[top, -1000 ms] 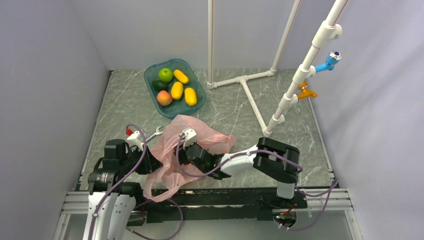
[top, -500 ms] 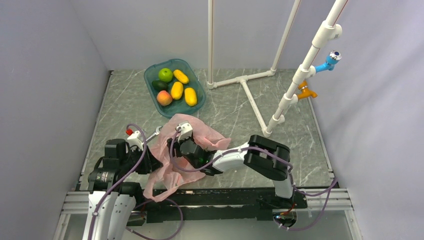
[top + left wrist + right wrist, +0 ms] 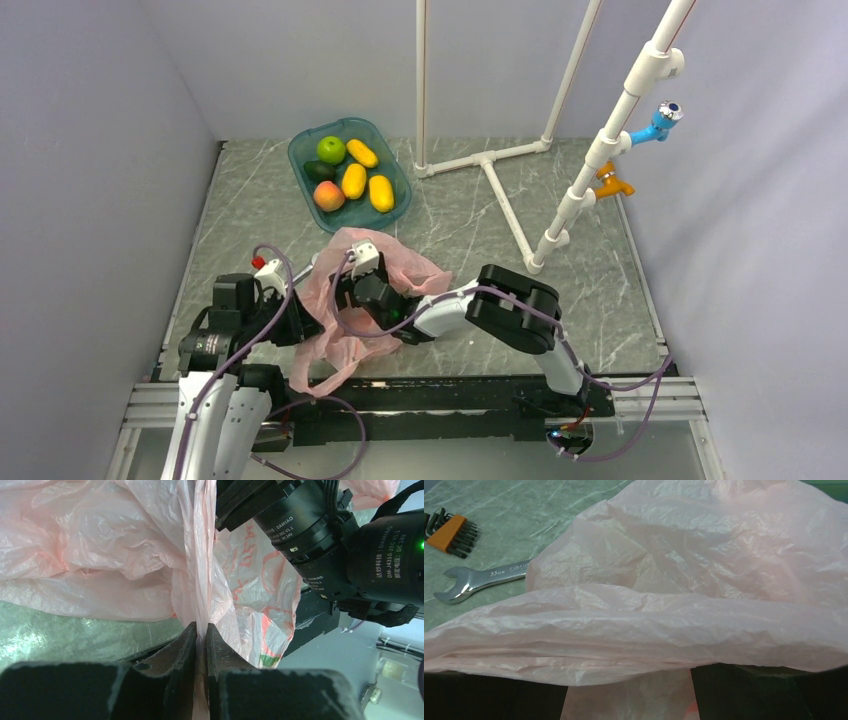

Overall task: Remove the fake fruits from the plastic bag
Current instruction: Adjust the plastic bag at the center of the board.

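On your marbled counter point(image 3: 460, 225), left pincer point(image 3: 200, 628) pinches the plastic bag point(image 3: 100, 545) tight; right pincer point(image 3: 360, 288) is wide open.

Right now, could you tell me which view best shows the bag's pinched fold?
Left wrist: the left jaws clamp the plastic bag close up. Top external shows it small, pinch hidden; right wrist only loose film.

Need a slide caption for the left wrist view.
Left jaws pinch a fold of the pink bag, right arm alongside.

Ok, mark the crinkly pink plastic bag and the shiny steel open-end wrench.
crinkly pink plastic bag point(image 3: 704, 545): right wrist view, on its upper crumpled panel.
shiny steel open-end wrench point(image 3: 494, 575): right wrist view, mid-handle.
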Tool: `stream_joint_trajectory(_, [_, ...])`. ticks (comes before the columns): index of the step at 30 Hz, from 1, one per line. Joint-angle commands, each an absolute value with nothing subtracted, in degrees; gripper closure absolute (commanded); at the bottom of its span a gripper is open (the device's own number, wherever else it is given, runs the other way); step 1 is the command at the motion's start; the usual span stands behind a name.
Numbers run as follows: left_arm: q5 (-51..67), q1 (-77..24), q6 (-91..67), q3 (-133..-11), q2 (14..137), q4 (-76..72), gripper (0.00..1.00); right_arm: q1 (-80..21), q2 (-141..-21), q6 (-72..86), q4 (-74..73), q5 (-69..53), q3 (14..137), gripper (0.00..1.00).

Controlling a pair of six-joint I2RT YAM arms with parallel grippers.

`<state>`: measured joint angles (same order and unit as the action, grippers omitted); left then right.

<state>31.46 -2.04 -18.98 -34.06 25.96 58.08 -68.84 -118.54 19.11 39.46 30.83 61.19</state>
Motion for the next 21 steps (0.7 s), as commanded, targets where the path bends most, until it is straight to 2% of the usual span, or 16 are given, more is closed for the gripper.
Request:
stream_joint_trajectory(1, [30.3, -1.8, -22.9, -35.0, 26.3, 56.2, 0.84, -67.6, -120.3, 17.5, 43.3, 30.0, 64.9, 0.21])
stream_joint_trajectory(8, [33.4, -1.8, -24.4, -38.2, 27.1, 53.6, 0.86, -67.0, -113.7, 17.9, 43.7, 34.5, 58.8, 0.21])
stream_joint_trajectory(15, [49.0, -2.5, -28.0, -39.6, 30.2, 47.1, 0.97, -66.2, -102.6, 19.2, 40.2, 40.4, 48.9, 0.22])
stream_joint_trajectory(18, [48.5, -5.9, -29.8, -41.1, 29.7, 46.3, 0.97, -66.2, -96.7, 20.7, 37.0, 40.9, 44.9, 0.23])
stream_joint_trajectory(21, [42.0, -10.5, -29.2, -42.6, 30.2, 50.6, 0.98, -66.8, -91.6, 21.0, 36.5, 35.5, 40.7, 0.25])
